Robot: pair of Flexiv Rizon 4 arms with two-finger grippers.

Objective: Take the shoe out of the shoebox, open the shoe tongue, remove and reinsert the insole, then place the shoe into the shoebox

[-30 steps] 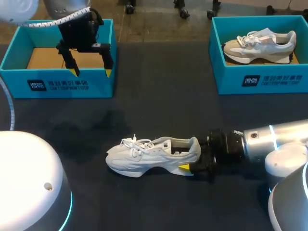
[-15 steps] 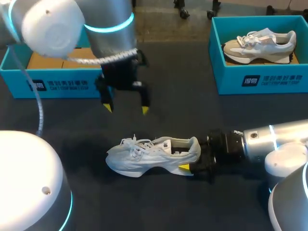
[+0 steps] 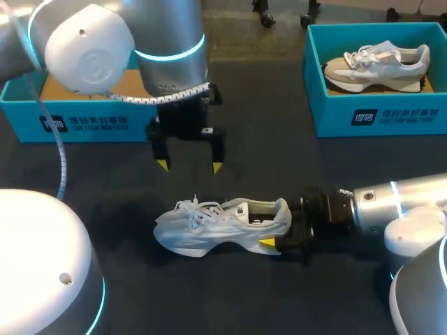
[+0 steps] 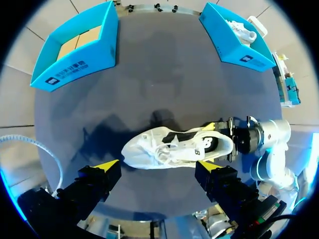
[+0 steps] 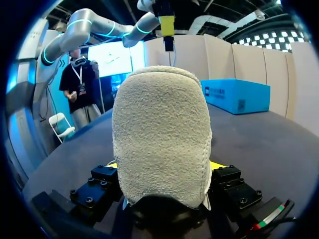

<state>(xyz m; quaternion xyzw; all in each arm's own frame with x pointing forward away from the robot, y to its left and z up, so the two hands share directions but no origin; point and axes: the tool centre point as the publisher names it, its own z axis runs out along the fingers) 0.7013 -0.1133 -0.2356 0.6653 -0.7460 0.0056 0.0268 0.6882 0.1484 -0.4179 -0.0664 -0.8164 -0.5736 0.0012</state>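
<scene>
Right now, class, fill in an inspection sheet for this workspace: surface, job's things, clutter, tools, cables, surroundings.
Surface: dark table.
Job's things: white shoe on the table, outside both boxes; left shoebox holds no shoe.
Clutter: right shoebox holding a second shoe.
Tools: left tool open, hanging above the white shoe; right tool shut on its heel.
Cables: white cable looping beside the left arm.
Surroundings: a person standing by a screen.
</scene>
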